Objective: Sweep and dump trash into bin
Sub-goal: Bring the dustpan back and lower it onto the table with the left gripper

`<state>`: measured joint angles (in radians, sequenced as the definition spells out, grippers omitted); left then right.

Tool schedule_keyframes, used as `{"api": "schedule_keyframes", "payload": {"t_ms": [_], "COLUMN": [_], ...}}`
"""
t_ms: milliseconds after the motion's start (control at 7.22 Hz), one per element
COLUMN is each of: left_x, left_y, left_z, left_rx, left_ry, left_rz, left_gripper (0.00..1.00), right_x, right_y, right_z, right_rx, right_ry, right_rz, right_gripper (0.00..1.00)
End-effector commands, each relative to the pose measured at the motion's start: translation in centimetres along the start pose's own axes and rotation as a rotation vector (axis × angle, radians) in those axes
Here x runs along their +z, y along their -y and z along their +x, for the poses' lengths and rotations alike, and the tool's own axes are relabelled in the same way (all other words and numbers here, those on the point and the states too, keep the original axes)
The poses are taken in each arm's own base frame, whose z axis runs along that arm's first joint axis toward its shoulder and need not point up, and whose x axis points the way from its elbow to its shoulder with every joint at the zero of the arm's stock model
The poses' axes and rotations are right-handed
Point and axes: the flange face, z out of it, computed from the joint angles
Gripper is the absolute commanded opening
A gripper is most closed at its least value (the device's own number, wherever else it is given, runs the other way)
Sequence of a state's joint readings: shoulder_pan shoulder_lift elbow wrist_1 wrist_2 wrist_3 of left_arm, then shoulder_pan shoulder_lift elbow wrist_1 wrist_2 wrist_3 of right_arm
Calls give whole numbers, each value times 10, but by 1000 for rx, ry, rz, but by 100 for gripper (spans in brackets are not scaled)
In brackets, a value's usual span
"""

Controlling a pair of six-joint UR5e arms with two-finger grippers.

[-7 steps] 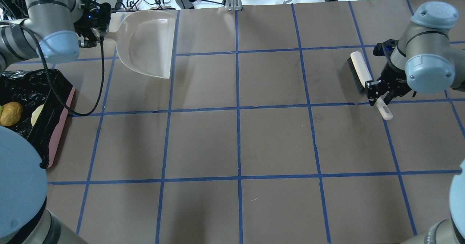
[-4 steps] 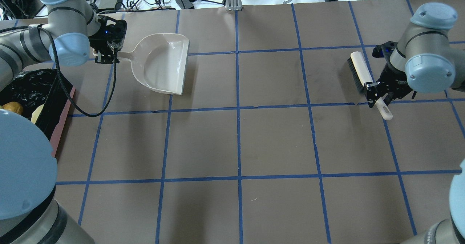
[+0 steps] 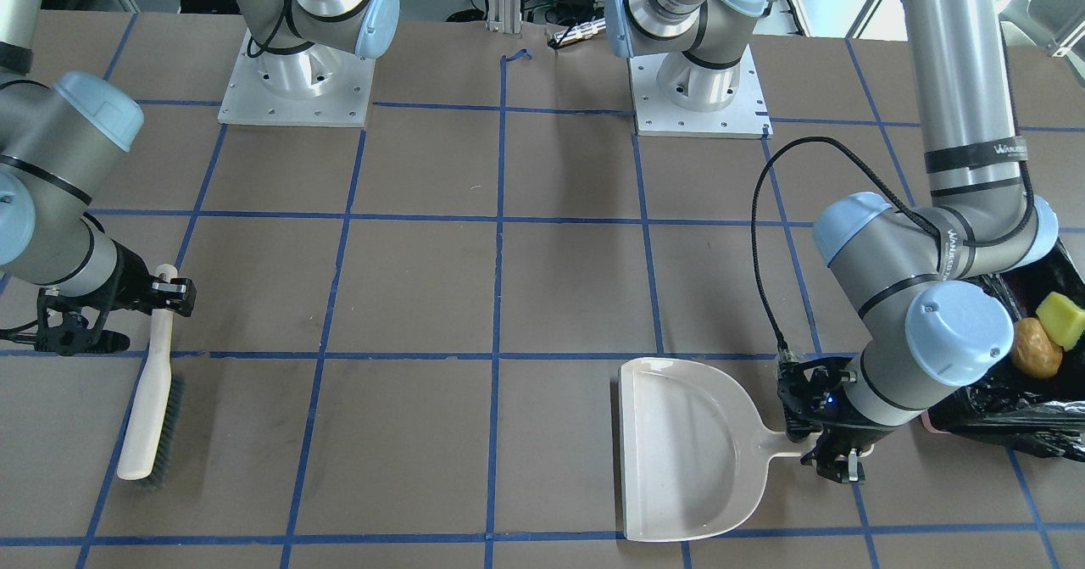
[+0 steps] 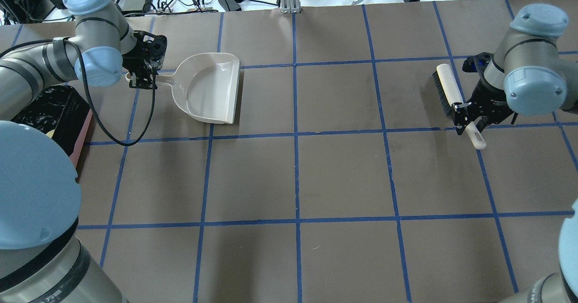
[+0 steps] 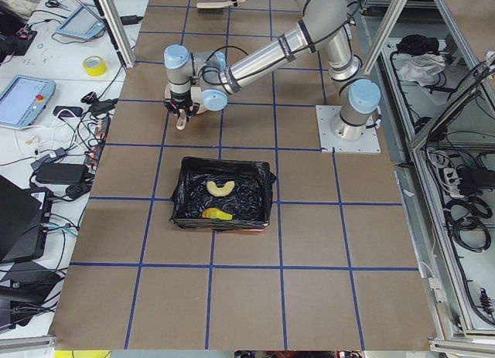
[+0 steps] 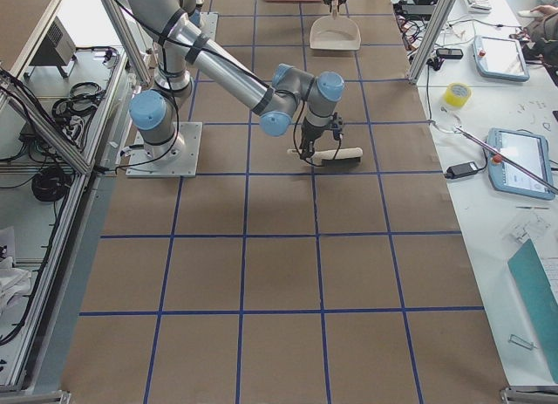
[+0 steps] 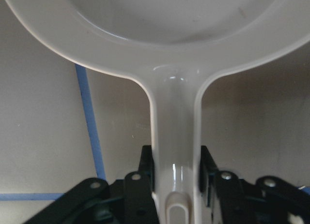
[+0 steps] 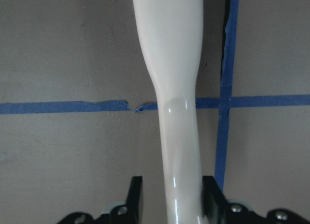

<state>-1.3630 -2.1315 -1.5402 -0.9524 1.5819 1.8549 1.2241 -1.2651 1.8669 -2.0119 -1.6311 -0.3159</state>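
Observation:
The trash lies in the bin (image 5: pixel 264 189), a pink container lined with a black bag. A cream crescent (image 5: pixel 220 189) and a yellow-green wedge (image 5: pixel 216 214) show there. The front view shows the wedge (image 3: pixel 1060 318) beside an orange-brown lump (image 3: pixel 1036 348) in the bin (image 3: pixel 1009 412). My left gripper (image 4: pixel 143 80) is shut on the handle of the beige dustpan (image 4: pixel 208 88), which sits level and empty at the table, right of the bin (image 4: pixel 83 136). Its handle (image 7: pixel 175 137) runs between the fingers. My right gripper (image 4: pixel 468 119) is part open around the brush (image 4: pixel 446 88) handle (image 8: pixel 174 127), bristles at the table.
Brown table paper with a blue tape grid runs between the dustpan and the brush. Cables, a roll of tape (image 5: pixel 93 65) and tablets sit beyond the far edge. The two arm bases (image 3: pixel 297 86) stand at the robot's side.
My left arm has carried the dustpan away from the bin, to the right and nearer the robot, and brought it from tilted to level at the table. The right arm and brush have barely moved.

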Motion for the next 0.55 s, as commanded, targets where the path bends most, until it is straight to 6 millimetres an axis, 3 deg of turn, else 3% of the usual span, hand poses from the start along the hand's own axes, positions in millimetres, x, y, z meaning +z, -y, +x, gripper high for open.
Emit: {"api": "schedule_keyframes", "payload": {"t_ms": [0, 139, 277, 416], "left_x": [5, -7, -32, -64], "left_y": [10, 16, 39, 87], "left_z": [1, 2, 2, 10], "left_rx": [10, 16, -3, -117], "left_ry": [-10, 5, 41, 59], "left_rz": [0, -2, -10, -4], "left_gripper": [99, 100, 100, 100], "right_x": [2, 2, -2, -9], "right_y": [-1, -1, -1, 0], "right_z": [-2, -2, -2, -1], "right_rx": [8, 8, 10, 11], "right_ry": [22, 22, 18, 11], "right_rz": [-11, -11, -4, 8], "right_gripper": [52, 52, 53, 55]}}
